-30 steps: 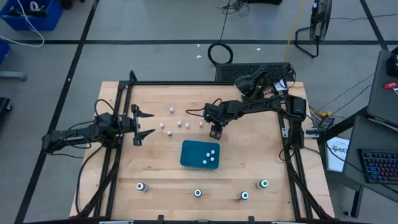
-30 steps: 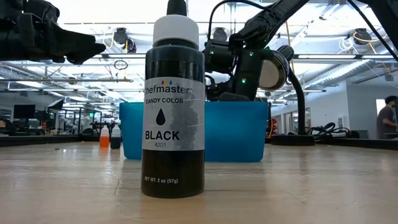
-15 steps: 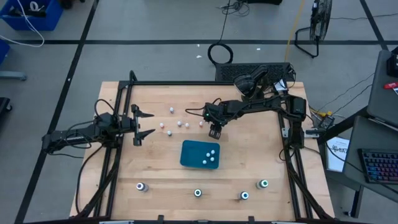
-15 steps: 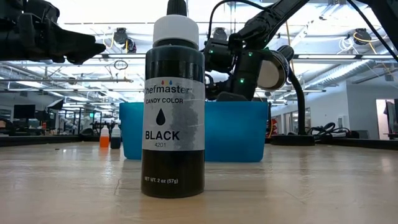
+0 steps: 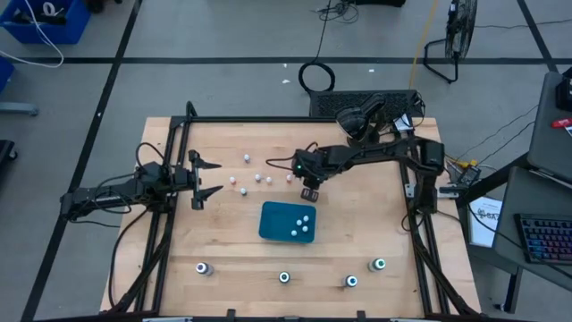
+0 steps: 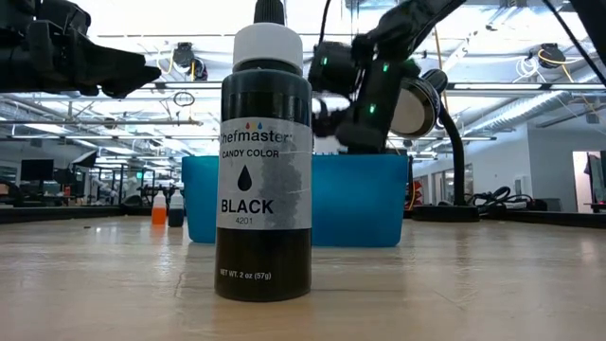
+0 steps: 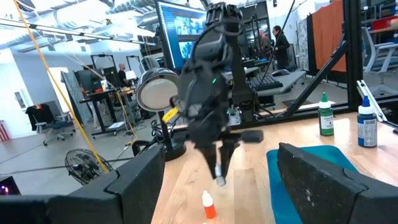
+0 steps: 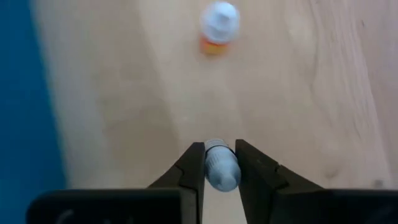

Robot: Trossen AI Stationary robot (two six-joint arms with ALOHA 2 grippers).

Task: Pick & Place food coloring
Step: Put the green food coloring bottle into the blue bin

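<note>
While a tiny white-capped bottle (image 8: 221, 168) of food coloring is sitting clamped between its two fingers (image 8: 189, 168), the right gripper (image 5: 309, 191) is hanging over the bare wood of the table (image 5: 357, 224). Ahead of the fingertips another small bottle (image 8: 218, 26) with an orange body is standing on the wood, and the teal tray (image 5: 288, 222) is lying just to one side. The left gripper (image 5: 204, 182) is waiting well apart, with its fingers spread wide and holding nothing.
</note>
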